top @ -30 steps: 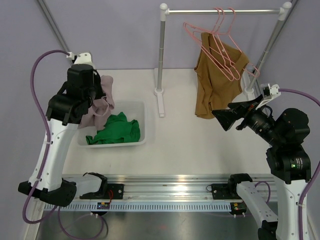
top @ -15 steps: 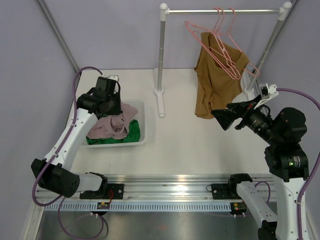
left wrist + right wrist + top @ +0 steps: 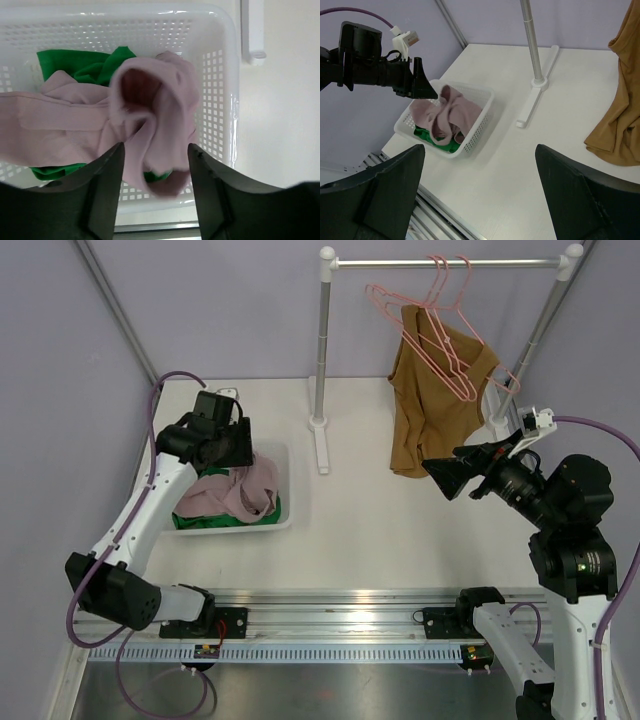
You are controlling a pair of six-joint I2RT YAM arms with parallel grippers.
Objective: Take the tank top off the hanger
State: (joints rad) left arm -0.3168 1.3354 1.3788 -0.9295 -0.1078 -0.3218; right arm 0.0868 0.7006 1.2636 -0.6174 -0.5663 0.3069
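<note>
A brown tank top [image 3: 430,405] hangs from pink wire hangers [image 3: 445,335] on the rack's rail, and its lower edge shows at the right of the right wrist view [image 3: 620,100]. My right gripper [image 3: 450,468] hovers open just below and right of its hem, with nothing between its fingers [image 3: 480,150]. My left gripper [image 3: 240,445] is over the white basket [image 3: 287,458], jaws apart. A pink garment [image 3: 150,110] slumps loose below them into the basket, over a green garment [image 3: 85,65].
The rack's left pole [image 3: 324,350] and its flat foot [image 3: 322,450] stand between the basket and the tank top. The right pole [image 3: 545,320] slants behind my right arm. A rail with the arm bases runs along the near table edge [image 3: 340,625].
My left arm swung down over the basket with the pink garment, then its jaws opened and the garment dropped in. The right arm stayed nearly still.
</note>
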